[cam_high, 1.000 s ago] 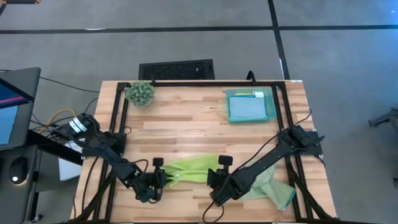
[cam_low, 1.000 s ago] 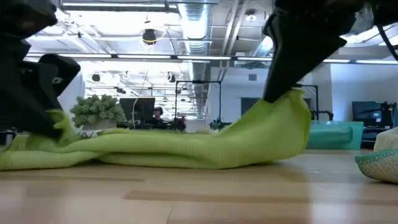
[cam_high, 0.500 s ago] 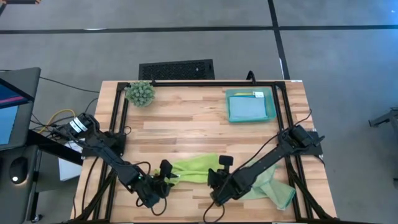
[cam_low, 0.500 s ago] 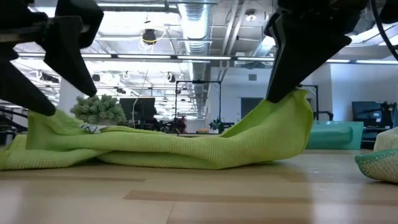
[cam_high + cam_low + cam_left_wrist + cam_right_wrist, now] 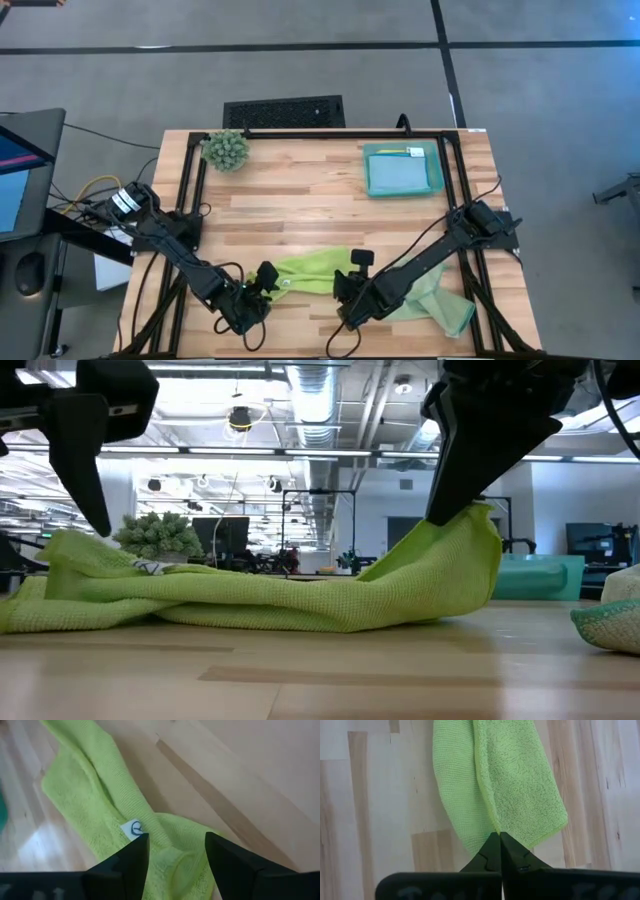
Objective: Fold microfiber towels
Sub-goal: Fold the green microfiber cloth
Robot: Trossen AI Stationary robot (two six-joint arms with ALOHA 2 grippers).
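A: What's the biggest thing there?

B: The wooden tabletop, with a black frame along its far and side edges. Both dark arms reach in from the side edges.

A: And the towels?

B: The lime green towel lies stretched along the near edge, about midway between the side edges, bunched and wrinkled. In the low view its right end is lifted off the wood while the rest sags flat. A pale sage green towel lies crumpled at the near right corner, partly under the right arm. A light blue towel sits folded inside the teal tray near the far right corner.

A: What is the right gripper doing?

B: The right gripper has its fingers pressed together, pinching the lime green towel's edge and holding that end up.

A: The left one?

B: The left gripper is spread apart just above the towel's left end, holding nothing. A small white tag on the cloth shows just beside one fingertip.

A: Anything else?

B: A small spiky green plant at the far left corner, well apart from the cloths.
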